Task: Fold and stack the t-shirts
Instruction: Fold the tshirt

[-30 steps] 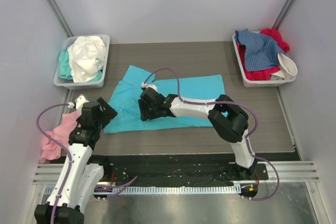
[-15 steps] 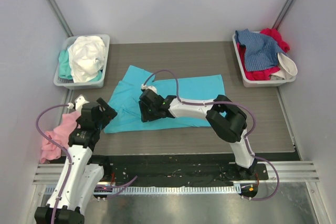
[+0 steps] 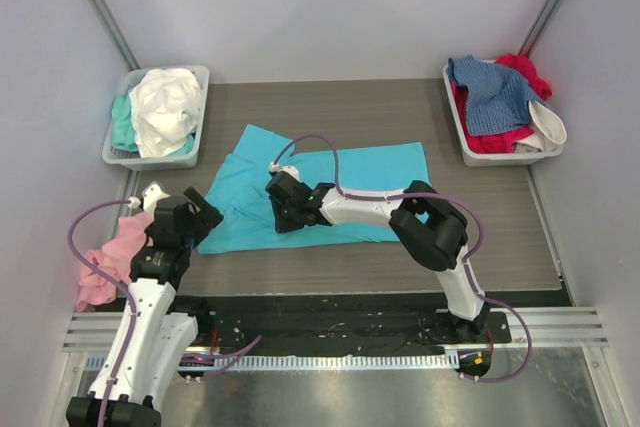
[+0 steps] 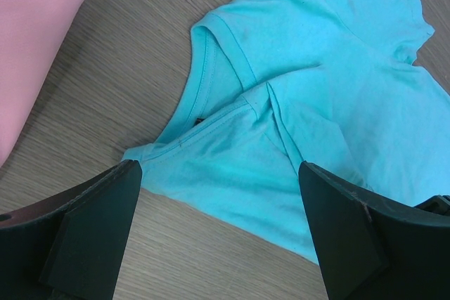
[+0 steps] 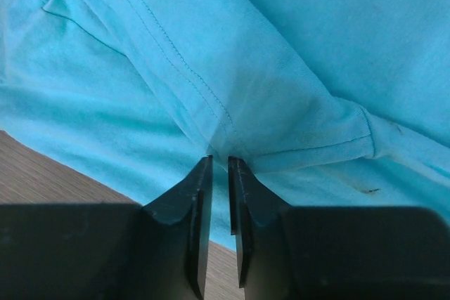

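Observation:
A turquoise t-shirt lies spread on the wooden table, round neck toward the left. My right gripper is down on its left part. In the right wrist view the gripper has its jaws drawn almost together, pinching a puckered fold of the turquoise t-shirt by a stitched hem. My left gripper hovers open at the shirt's left edge. In the left wrist view this gripper is wide apart above the turquoise t-shirt near the neck, touching nothing. A pink t-shirt lies crumpled at the left.
A grey tray at back left holds a white t-shirt over a mint one. Another tray at back right holds denim-blue, red and white t-shirts. Side walls stand close on both sides. The pink t-shirt fills the left wrist view's corner.
The right gripper's jaws have closed in onto a fold of the turquoise t-shirt and it has moved slightly down. The left arm has stayed open and still.

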Robot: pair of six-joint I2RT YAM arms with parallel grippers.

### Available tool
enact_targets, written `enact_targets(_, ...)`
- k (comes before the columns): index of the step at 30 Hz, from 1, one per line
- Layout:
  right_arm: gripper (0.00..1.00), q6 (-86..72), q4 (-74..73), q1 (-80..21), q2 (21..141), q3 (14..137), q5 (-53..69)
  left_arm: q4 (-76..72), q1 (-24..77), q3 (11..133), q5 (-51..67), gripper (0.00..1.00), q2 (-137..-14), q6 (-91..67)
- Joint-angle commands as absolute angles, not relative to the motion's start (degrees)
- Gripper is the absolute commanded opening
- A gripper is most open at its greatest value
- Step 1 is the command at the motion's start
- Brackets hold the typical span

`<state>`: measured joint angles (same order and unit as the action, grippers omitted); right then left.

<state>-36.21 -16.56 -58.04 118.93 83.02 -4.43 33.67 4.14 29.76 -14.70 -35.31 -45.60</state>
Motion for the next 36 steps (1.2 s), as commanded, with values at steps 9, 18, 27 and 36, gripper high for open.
enact_targets(9,0.02,-35.8,-16.0,-58.3,118.0,82.2,-6.3,33.4,4.0,29.7,-13.9,1.0,-34.3,-44.6)
enact_targets(18,0.01,-34.6,-16.7,-58.3,114.3,82.3,-9.1,33.4,4.0,29.9,-13.4,1.0,-34.4,-44.7)
enact_targets(27,0.01,-33.4,-18.5,-57.6,113.1,85.1,-11.0,33.4,4.0,29.8,-13.6,1.0,-34.0,-44.7)
enact_targets(36,0.27,-32.0,-20.1,-56.2,113.9,87.5,-10.7,34.0,4.0,29.4,-13.8,1.0,-33.3,-44.7)
